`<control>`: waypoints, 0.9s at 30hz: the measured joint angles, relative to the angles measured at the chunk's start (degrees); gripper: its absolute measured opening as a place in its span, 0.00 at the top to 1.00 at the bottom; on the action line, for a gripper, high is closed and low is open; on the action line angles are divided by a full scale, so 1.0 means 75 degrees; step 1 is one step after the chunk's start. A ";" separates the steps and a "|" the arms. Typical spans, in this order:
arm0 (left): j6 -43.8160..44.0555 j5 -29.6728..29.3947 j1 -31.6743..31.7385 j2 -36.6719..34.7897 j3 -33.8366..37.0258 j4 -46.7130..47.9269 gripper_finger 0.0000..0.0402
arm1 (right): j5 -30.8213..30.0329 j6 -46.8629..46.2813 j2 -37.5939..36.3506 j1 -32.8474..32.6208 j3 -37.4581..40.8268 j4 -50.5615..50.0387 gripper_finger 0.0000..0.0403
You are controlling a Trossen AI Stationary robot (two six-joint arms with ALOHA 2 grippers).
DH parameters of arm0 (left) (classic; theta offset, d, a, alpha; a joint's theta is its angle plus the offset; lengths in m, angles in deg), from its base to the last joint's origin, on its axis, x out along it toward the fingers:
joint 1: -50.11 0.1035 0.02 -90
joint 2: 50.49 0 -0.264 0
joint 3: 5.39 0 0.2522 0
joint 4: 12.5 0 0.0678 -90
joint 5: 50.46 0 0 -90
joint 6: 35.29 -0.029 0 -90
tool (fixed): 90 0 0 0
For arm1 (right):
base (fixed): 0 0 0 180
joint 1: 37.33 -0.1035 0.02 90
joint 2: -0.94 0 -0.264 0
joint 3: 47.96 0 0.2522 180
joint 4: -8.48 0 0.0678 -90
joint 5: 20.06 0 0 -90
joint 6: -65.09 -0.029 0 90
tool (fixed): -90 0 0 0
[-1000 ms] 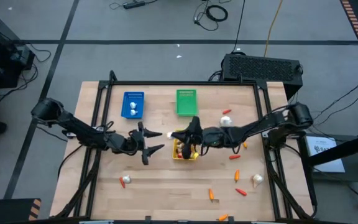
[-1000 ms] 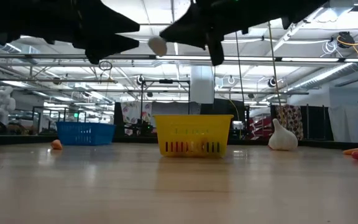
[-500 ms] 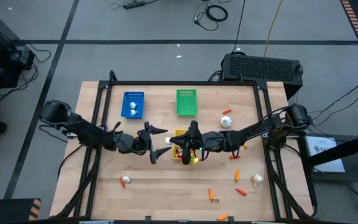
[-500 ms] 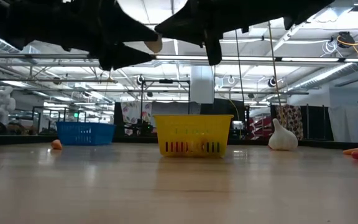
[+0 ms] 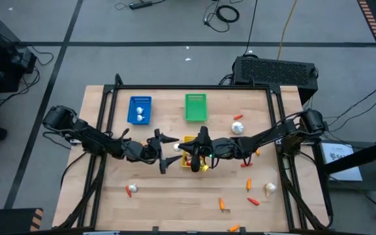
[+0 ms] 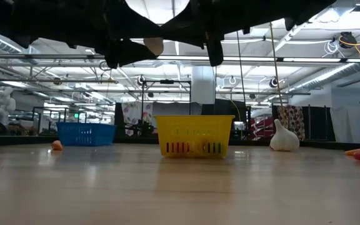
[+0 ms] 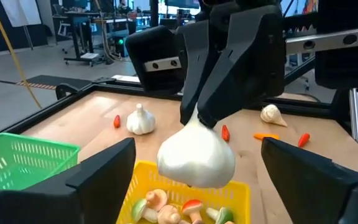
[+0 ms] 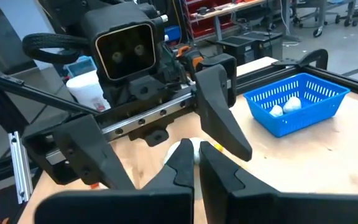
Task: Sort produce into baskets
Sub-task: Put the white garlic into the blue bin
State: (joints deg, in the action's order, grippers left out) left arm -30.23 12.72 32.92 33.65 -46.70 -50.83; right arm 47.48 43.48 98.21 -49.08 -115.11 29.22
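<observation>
A white garlic bulb (image 7: 196,155) hangs in the air over the left end of the yellow basket (image 7: 244,190), with my right gripper (image 5: 184,147) shut on it. My left gripper (image 5: 168,151) is open and level. Its two fingers (image 7: 98,180) stand on either side of the bulb, with a gap on each side. The yellow basket holds small mushroom-like pieces (image 7: 166,211). The blue basket (image 5: 140,109), with white bulbs in it, and the green basket (image 5: 196,108) sit near the table's far edge. My right gripper pinches the bulb's pointed stem end (image 7: 197,119) between its two fingertips. It comes nearly level from the table's right side. The bulb hangs below the fingertips with its round body down, clear of the yellow basket.
Loose garlic bulbs lie on the table at the far right (image 5: 237,128), near right (image 5: 269,189) and near left (image 5: 132,189). Several small carrots (image 5: 249,185) are scattered over the right and near parts of the table. Black rails (image 5: 276,111) frame the table's sides.
My left gripper has moved toward the table's right edge, up to the hanging bulb. Its open fingers now stand on either side of the bulb. The bulb has stayed in my right gripper.
</observation>
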 joint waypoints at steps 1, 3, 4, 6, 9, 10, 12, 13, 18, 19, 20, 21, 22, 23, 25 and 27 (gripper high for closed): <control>0.0000 -0.0018 0.0000 0.0000 0.0000 0.0015 0.15 | -0.0003 0.0001 0.0000 0.0000 0.0000 -0.0008 1.00; -0.0003 -0.0024 0.0003 0.0000 0.0000 0.0009 0.18 | 0.0000 0.0001 0.0000 0.0000 0.0000 -0.0018 1.00; 0.0000 -0.0027 0.0003 0.0000 0.0000 0.0012 0.20 | 0.0000 0.0001 0.0000 0.0000 0.0000 -0.0021 1.00; 0.0000 -0.0027 0.0024 0.0000 0.0003 0.0015 0.24 | 0.0003 0.0003 0.0000 0.0000 0.0000 -0.0021 1.00; 0.0000 -0.0033 0.0047 0.0000 0.0003 0.0015 0.31 | 0.0006 0.0001 0.0000 0.0000 0.0000 -0.0021 1.00; -0.0001 -0.0040 0.0047 0.0000 0.0003 0.0015 0.33 | 0.0006 0.0002 0.0000 0.0000 0.0000 -0.0021 1.00; 0.0000 -0.0045 0.0047 0.0000 0.0003 0.0015 0.37 | 0.0009 0.0000 0.0000 0.0000 0.0000 -0.0031 1.00; 0.0000 -0.0045 0.0047 0.0000 0.0003 0.0016 0.40 | 0.0009 -0.0010 0.0000 0.0000 0.0000 -0.0046 1.00; 0.0000 -0.0049 0.0047 0.0000 0.0003 0.0040 0.53 | -0.0011 -0.0182 0.0000 0.0006 0.0000 -0.0042 1.00; 0.0000 -0.0050 0.0047 -0.0001 0.0005 0.0052 0.56 | -0.0009 -0.0225 0.0000 0.0013 0.0000 -0.0039 0.99; 0.0001 -0.0041 0.0047 -0.0003 0.0006 0.0068 0.59 | -0.0011 -0.0236 0.0000 0.0015 0.0000 -0.0040 0.99; 0.0000 -0.0016 0.0047 -0.0003 0.0006 0.0073 0.62 | -0.0011 -0.0244 0.0000 0.0015 0.0000 -0.0041 0.98; 0.0000 0.0008 0.0047 -0.0003 0.0006 0.0073 0.65 | -0.0012 -0.0260 0.0000 0.0015 0.0000 -0.0041 0.96; 0.0000 0.0020 0.0047 -0.0003 0.0009 0.0073 0.67 | -0.0014 -0.0298 0.0000 0.0015 0.0000 -0.0041 0.94; -0.0011 0.0043 0.0047 -0.0003 0.0011 0.0079 0.68 | -0.0014 -0.0357 0.0000 0.0015 0.0000 -0.0041 0.89; -0.0157 0.0054 0.0047 -0.0003 0.0012 0.0072 0.68 | -0.0014 -0.0367 -0.0003 0.0015 0.0000 -0.0049 0.82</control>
State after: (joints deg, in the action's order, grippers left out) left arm -31.41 13.12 33.27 33.62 -46.62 -50.29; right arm 47.37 40.73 98.19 -48.97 -115.11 28.86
